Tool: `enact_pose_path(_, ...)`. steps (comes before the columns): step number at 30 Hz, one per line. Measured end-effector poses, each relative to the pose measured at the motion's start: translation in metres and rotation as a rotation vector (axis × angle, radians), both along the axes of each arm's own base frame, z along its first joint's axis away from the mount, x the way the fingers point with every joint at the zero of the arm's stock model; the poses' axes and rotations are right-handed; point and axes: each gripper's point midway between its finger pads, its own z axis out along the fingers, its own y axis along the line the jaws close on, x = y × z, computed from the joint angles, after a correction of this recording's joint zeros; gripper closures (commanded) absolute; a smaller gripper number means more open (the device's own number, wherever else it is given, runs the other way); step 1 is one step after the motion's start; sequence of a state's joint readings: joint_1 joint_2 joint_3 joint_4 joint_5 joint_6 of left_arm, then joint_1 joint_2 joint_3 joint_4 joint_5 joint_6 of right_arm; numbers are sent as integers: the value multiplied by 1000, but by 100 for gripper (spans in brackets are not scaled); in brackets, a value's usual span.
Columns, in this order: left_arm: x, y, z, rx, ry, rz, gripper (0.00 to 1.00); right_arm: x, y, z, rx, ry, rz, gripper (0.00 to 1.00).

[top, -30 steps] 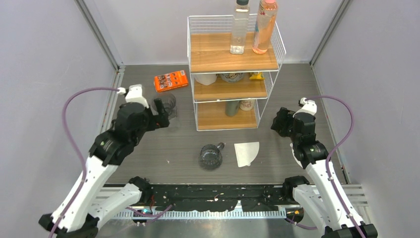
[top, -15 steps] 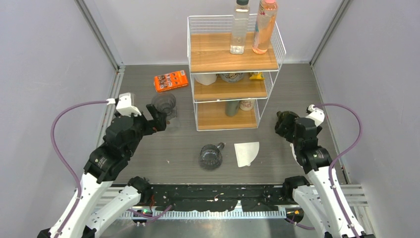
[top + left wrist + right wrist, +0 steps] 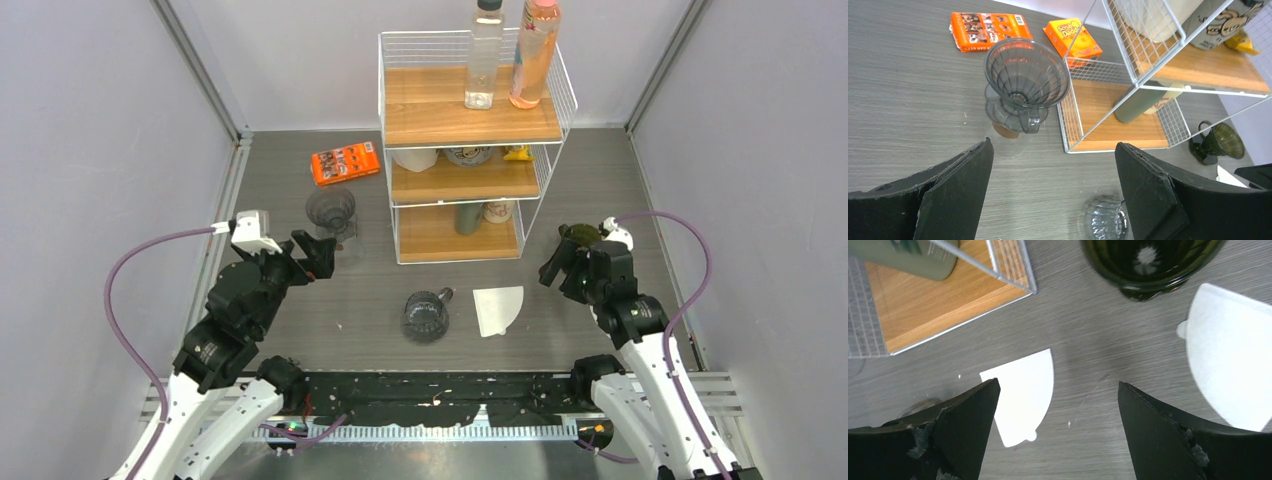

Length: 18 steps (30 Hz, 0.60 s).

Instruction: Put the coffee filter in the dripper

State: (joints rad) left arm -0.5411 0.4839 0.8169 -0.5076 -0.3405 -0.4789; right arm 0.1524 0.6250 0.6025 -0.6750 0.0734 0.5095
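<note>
Backed the left gripper (image 3: 1052, 145) off toward 6 o'clock from the clear dripper (image 3: 1027, 80) over the last second, and swung the right gripper (image 3: 1059, 384) toward 6. Can only spot one coffee filter (image 3: 497, 308) from up top, flat on the table at 3 o'clock of a ribbed glass cup (image 3: 425, 316). Get a second filter (image 3: 1230, 380) in the right wrist view though, plus a dark green dripper (image 3: 1148, 257) at 12. Running both sets of jaws wide apart, gripping nothing, touching nothing.
</note>
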Motion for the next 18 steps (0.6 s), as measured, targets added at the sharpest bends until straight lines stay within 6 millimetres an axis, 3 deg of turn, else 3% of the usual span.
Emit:
enact_pose_path(5, -3, 2, -12, 18, 2, -7, 0, -6, 32, -11, 17, 56, 94, 4)
enact_pose_path(9, -3, 2, -13, 19, 3, -6, 0, -13, 63, -33, -42, 138, 168, 3)
enact_pose_path(15, -2, 3, -20, 27, 13, 3, 1, -11, 78, -58, -110, 193, 123, 0)
enact_pose_path(18, -1, 4, -22, 31, 15, 12, 0, -8, 83, -66, -125, 198, 101, 6)
